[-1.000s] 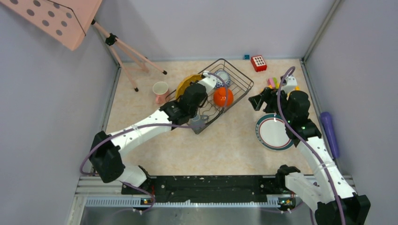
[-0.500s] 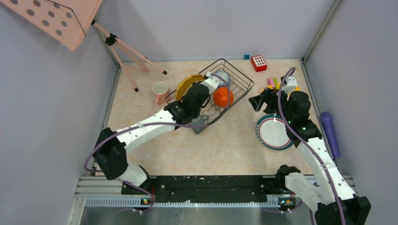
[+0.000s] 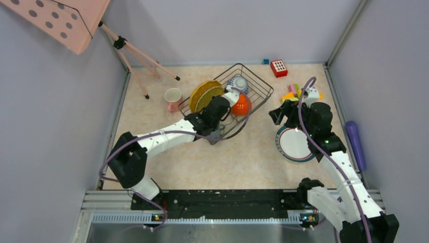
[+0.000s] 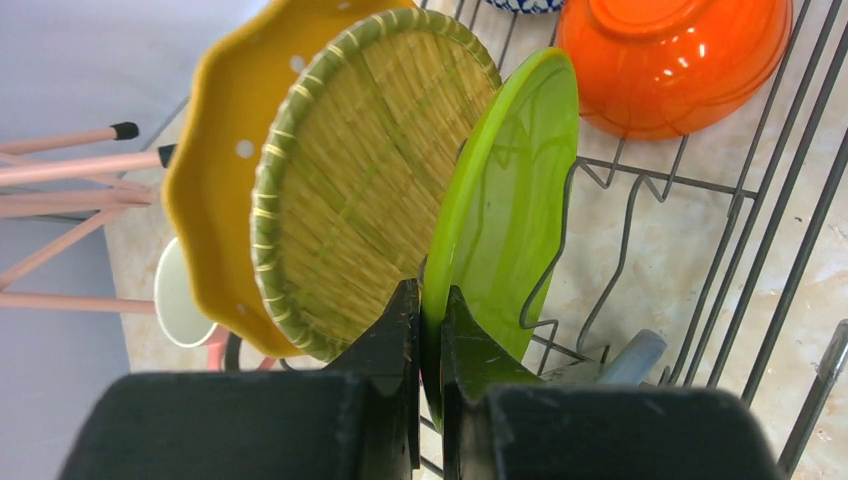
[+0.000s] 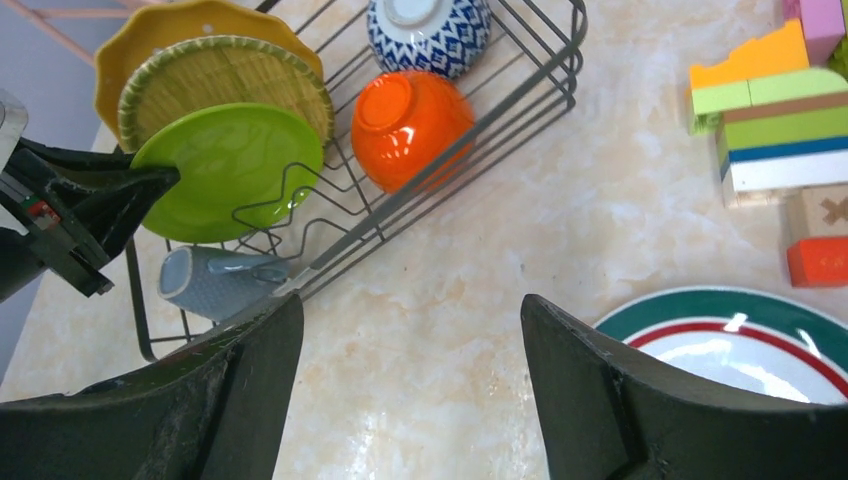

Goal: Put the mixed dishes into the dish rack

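Two dishes left out on the table: pink mug, white green-rimmed plate | dish rack has orange-red bowl, patterned bowl, grey mug | left claw pinching lime green plate, upright in the rack wires | right claw wide open, empty, hovering by the rimmed plate

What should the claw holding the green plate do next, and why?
Probably open the left claw and let go. It pinches the lime green plate by its rim, and the plate already stands on edge inside the dish rack, beside the woven plate, with its bottom down among the wavy wires.
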Controlling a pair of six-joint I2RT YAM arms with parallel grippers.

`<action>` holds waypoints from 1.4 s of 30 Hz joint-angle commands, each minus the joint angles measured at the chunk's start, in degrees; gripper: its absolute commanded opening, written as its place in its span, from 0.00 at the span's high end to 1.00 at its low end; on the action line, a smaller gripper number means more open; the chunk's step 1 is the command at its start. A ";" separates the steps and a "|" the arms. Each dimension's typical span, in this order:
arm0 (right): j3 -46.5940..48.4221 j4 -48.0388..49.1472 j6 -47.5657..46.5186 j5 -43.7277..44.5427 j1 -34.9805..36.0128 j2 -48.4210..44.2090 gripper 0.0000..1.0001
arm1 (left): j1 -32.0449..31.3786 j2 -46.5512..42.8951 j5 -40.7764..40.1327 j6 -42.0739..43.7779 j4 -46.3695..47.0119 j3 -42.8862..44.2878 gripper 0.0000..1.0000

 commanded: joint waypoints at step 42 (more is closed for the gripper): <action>-12.02 -43.87 54.12 30.89 0.42 -3.73 0.09 | -0.23 -27.76 34.59 -26.81 4.15 -13.79 0.06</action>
